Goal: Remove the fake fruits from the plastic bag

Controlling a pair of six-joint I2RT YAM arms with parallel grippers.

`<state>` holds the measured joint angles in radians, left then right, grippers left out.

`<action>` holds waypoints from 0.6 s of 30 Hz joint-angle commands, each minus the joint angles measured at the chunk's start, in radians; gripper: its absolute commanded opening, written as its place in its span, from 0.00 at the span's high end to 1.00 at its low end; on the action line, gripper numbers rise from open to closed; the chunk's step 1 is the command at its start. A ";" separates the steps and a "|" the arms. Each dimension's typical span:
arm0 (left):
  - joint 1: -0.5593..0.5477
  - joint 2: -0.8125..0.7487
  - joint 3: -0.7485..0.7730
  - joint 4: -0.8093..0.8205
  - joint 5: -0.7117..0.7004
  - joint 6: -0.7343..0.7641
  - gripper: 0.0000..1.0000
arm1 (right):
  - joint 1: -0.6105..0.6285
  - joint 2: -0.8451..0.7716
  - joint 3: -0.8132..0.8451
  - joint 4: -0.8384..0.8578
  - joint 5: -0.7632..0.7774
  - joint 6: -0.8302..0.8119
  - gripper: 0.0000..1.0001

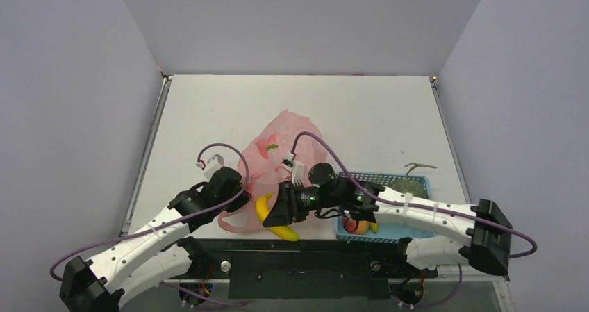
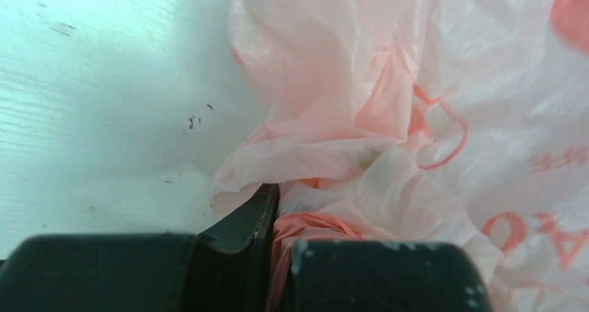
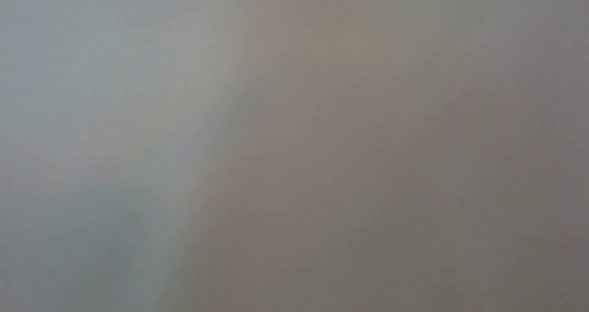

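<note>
The pink plastic bag (image 1: pixel 285 135) lies crumpled in the middle of the table. My left gripper (image 1: pixel 233 187) is at the bag's left near corner and is shut on a twisted fold of the bag (image 2: pixel 389 83). In the left wrist view the left gripper (image 2: pixel 278 201) pinches pink film between its fingers. My right gripper (image 1: pixel 281 208) reaches in from the right at the bag's near edge. It is closed around a yellow banana (image 1: pixel 266 213), whose ends stick out on either side of the fingers. The right wrist view is a grey-brown blur and shows nothing.
A blue perforated basket (image 1: pixel 361 178) stands to the right under my right arm. It holds a grey-green melon (image 1: pixel 411 185), an orange-pink peach (image 1: pixel 358 225) and another yellow piece (image 1: pixel 374 227). The table's near edge runs just below the banana.
</note>
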<state>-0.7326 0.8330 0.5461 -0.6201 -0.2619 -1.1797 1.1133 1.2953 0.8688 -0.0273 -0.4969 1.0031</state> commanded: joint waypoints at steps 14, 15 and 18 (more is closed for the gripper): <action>0.005 -0.044 0.051 -0.003 -0.053 -0.116 1.00 | 0.115 -0.188 0.011 -0.055 -0.096 -0.172 1.00; 0.005 -0.046 0.057 -0.032 -0.073 -0.126 1.00 | 0.118 -0.179 0.045 -0.068 -0.089 -0.186 1.00; 0.005 -0.076 0.083 -0.197 -0.189 -0.186 1.00 | 0.102 -0.181 0.095 -0.171 0.018 -0.223 1.00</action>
<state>-0.7303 0.7971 0.5701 -0.6621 -0.3294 -1.2957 1.2217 1.1397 0.8597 -0.1280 -0.5976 0.8650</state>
